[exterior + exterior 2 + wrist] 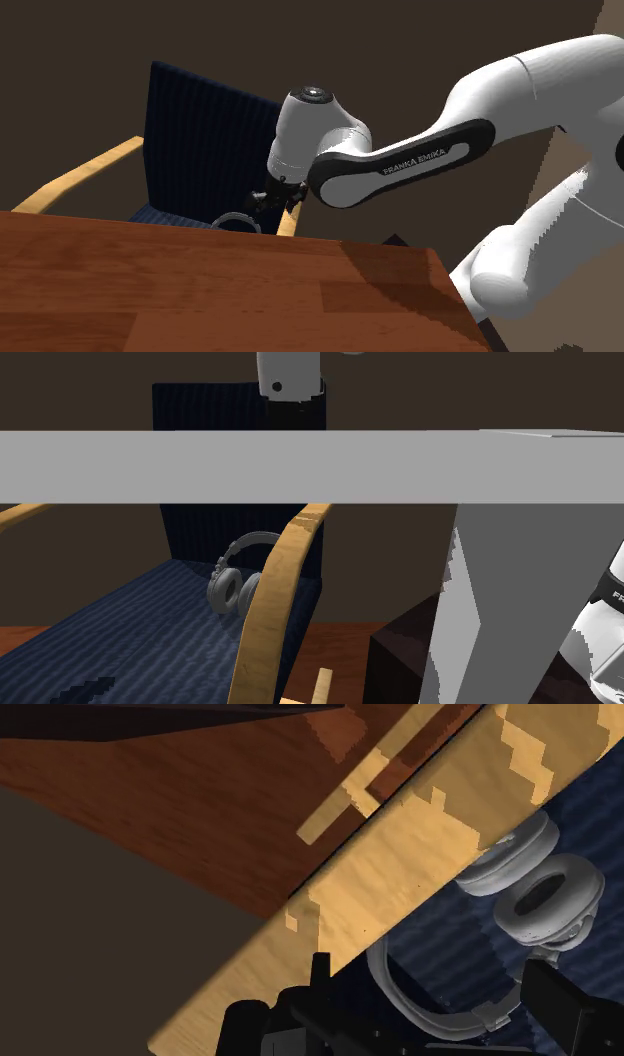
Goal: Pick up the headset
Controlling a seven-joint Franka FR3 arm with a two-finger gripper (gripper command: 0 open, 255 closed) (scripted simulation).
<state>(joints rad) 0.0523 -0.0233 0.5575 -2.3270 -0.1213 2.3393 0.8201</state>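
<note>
Headset [530,889] lies on the blue chair seat [120,632], close beside the wooden armrest [400,874]. My gripper [432,972] is spread wide just above its band, holding nothing. Risk: I clip the armrest going down, or the thin curved band slips out on closing.

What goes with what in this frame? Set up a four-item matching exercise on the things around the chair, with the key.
Things:
1. headset
2. armrest
3. chair seat
4. table top

Descriptions:
A. dark blue, striped
B. grey, lying on the seat next to the armrest
C. reddish-brown wood
D. light yellowish wood, curved

Pairs: 1-B, 2-D, 3-A, 4-C
</note>
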